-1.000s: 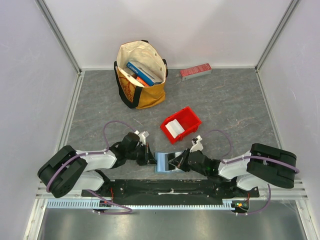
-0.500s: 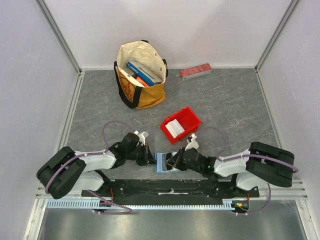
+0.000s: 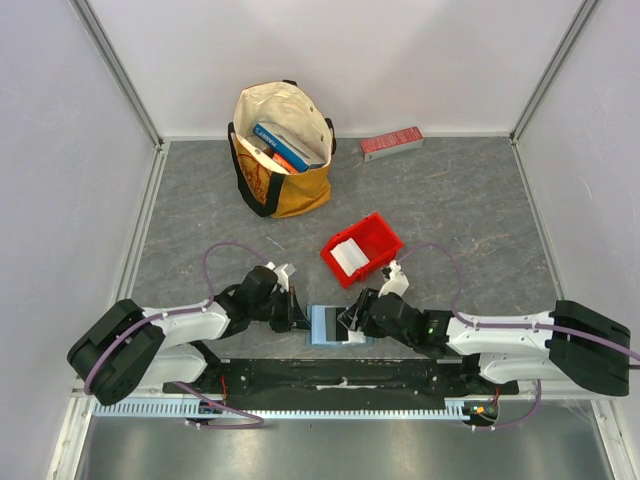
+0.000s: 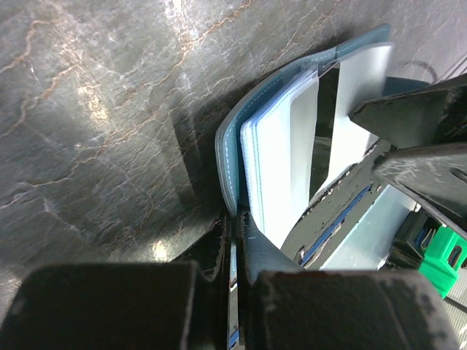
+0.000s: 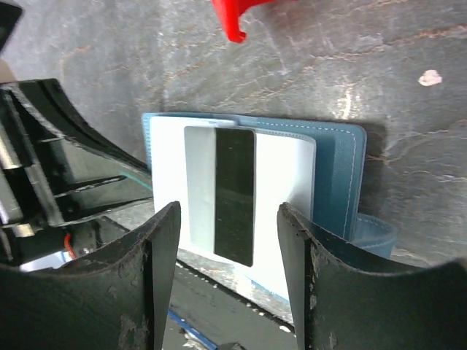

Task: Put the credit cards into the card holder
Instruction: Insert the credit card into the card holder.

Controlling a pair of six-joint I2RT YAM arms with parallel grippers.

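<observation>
The teal card holder (image 3: 325,326) lies open on the table close to the front edge. My left gripper (image 3: 299,317) is shut on its left cover; in the left wrist view the thin teal edge (image 4: 228,168) runs between the closed fingertips (image 4: 235,237). A white credit card (image 5: 233,193) with a black stripe rests on the holder's light-blue inside (image 5: 303,197). My right gripper (image 5: 228,219) hangs open just over that card, one finger on each side, not touching it. Another white card (image 3: 347,258) lies in the red bin (image 3: 380,240).
A canvas tote bag (image 3: 282,150) full of items stands at the back left. A long red box (image 3: 391,143) lies against the back wall. The red bin's corner (image 5: 237,18) is just beyond the holder. The black base rail (image 3: 340,375) runs right in front of the holder.
My right gripper has opened and let go of the white card, which stays on the holder. The right arm has stretched out slightly higher. The left gripper keeps its hold.
</observation>
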